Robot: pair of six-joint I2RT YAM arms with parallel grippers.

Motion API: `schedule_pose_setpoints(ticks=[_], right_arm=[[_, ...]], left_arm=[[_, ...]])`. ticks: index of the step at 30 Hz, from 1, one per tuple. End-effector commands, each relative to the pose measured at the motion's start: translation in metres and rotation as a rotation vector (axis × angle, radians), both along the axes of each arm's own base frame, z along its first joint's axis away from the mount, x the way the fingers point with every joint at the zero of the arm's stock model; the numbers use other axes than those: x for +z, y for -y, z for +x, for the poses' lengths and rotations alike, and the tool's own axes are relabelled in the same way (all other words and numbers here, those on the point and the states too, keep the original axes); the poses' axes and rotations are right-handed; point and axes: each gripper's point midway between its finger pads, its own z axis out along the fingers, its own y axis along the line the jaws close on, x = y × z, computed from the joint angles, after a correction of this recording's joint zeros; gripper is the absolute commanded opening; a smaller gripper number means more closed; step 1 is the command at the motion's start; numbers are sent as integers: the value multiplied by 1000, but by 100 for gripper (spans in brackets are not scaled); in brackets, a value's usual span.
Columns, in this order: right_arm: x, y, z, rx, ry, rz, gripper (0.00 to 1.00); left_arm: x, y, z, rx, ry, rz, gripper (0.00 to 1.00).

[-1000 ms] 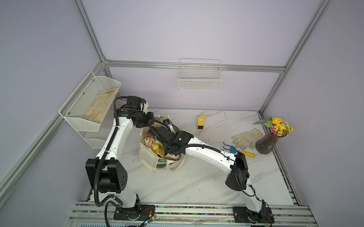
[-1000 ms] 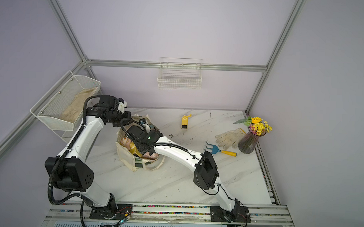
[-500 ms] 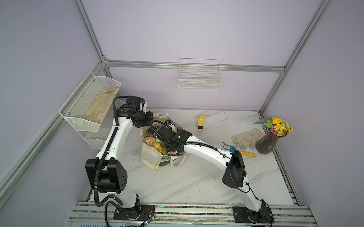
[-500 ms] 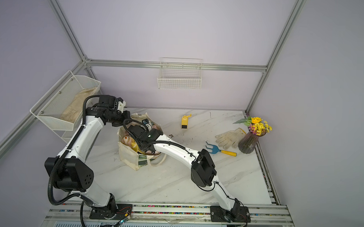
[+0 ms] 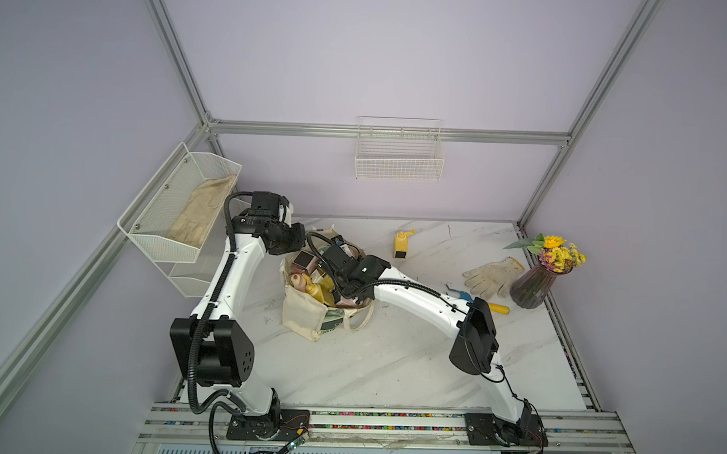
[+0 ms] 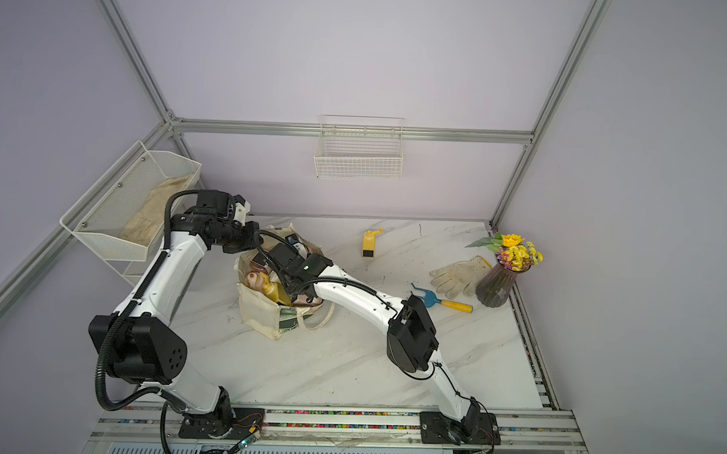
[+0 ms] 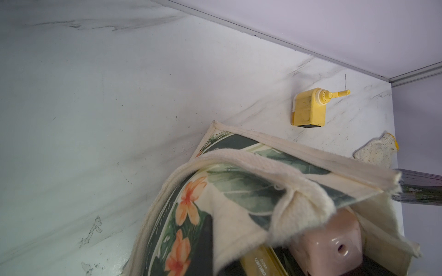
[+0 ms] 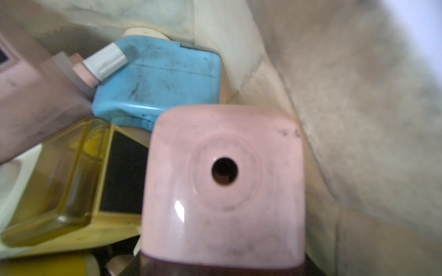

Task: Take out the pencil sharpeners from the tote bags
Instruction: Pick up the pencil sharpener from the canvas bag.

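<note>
Lavender-walled cell with aluminium framing and a white marbled tabletop (image 5: 390,362). Compared with a second ago, the right arm has barely moved; the left arm looks unchanged.

The cream tote bag (image 5: 304,313) with the leafy print sits left of centre on the tabletop, stuffed with pencil sharpeners (image 5: 310,284) in pink, yellow and blue. The right wrist view is filled by a pink sharpener (image 8: 222,186), pencil hole facing the lens, with a blue one (image 8: 162,83) and a yellow one (image 8: 71,186) packed behind it. The right tool (image 6: 299,294) is buried in the bag, gripping the pink sharpener. The left tool (image 5: 301,244) is at the bag's far rim, closed; the left wrist view shows the canvas edge (image 7: 287,181) bunched right at the lens.

One yellow sharpener (image 5: 401,246) already stands out on the tabletop, well apart from the bag. Further right: a dirty white glove (image 5: 491,274), a blue hand rake (image 6: 438,299) and a vase of yellow flowers (image 5: 536,280).
</note>
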Motion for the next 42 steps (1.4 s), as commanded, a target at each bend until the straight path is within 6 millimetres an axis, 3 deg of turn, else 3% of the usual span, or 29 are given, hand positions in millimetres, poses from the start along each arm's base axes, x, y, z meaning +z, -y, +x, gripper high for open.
schedule_pose_setpoints(ticks=[1, 6, 16, 21, 26, 30, 34, 36, 42], right_arm=[[71, -10, -1, 74, 111, 195, 23], [112, -13, -14, 177, 198, 320, 21], [158, -12, -37, 305, 306, 491, 18], [195, 4, -44, 301, 405, 568, 18], [214, 32, -33, 214, 475, 599, 17], [215, 62, -16, 134, 488, 620, 18], [206, 106, 12, 15, 483, 634, 18], [194, 127, 27, -36, 467, 652, 18], [147, 166, 57, -165, 410, 634, 18]], left_arm=[[23, 0, -4, -10, 81, -4, 0], [21, 0, -3, -9, 76, -4, 0], [21, 0, -3, -8, 76, -4, 0], [21, 0, -3, -8, 76, -4, 0], [21, 0, -3, -8, 76, -4, 0], [20, 0, -3, -7, 73, -1, 0], [22, 0, -3, -10, 78, -4, 0], [20, 0, -3, -7, 75, -1, 0], [19, 0, -3, -7, 69, -2, 0]])
